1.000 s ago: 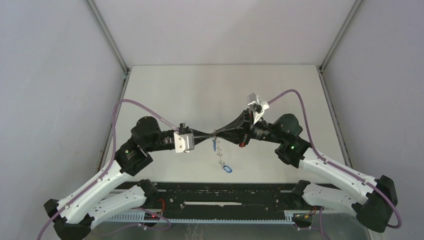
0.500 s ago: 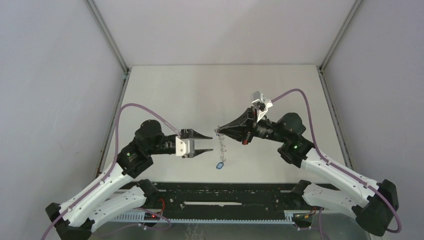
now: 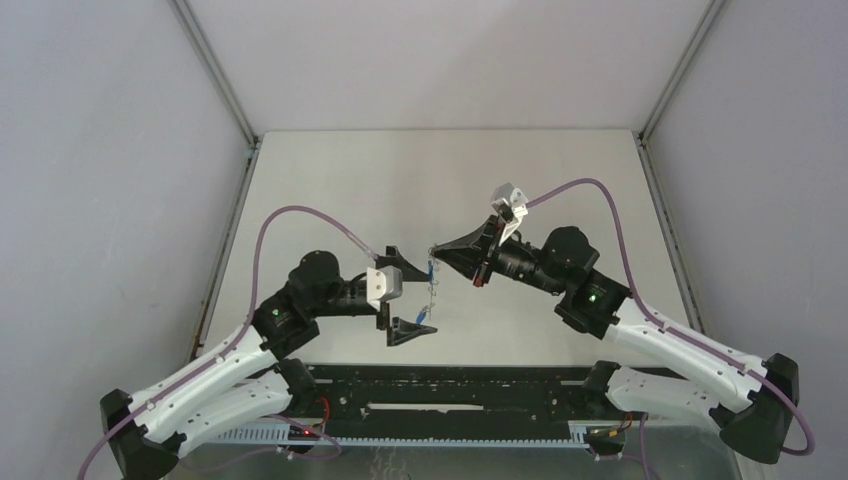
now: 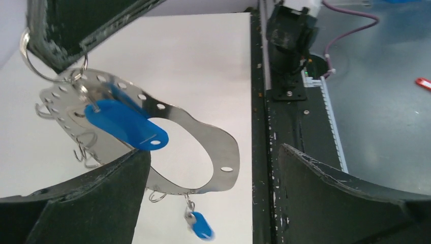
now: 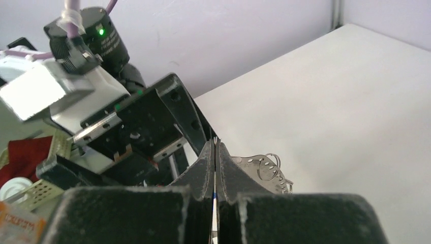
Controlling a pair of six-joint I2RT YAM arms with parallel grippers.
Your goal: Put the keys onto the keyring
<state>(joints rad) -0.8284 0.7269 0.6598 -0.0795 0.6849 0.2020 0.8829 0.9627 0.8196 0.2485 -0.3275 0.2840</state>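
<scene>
The left pincer point(image 3: 430, 295) stands wide open and empty. Its fingers sit on either side of the keyring point(image 4: 203, 133), which hangs in the air between them. One blue-tagged key point(image 4: 127, 124) lies against the ring's face, and the other key point(image 4: 201, 226) dangles from a wire loop at its lower rim. Just beyond, the right pincer point(image 3: 434, 252) is clamped shut on a wire loop at the ring's upper end. That thin pinch looks like the weak point: a swing, or a nudge from the left fingers, could twist the ring loose and drop it onto the tabletop point(image 3: 400, 180). If it closes here, the left pincer might also catch the tag instead of metal.
</scene>
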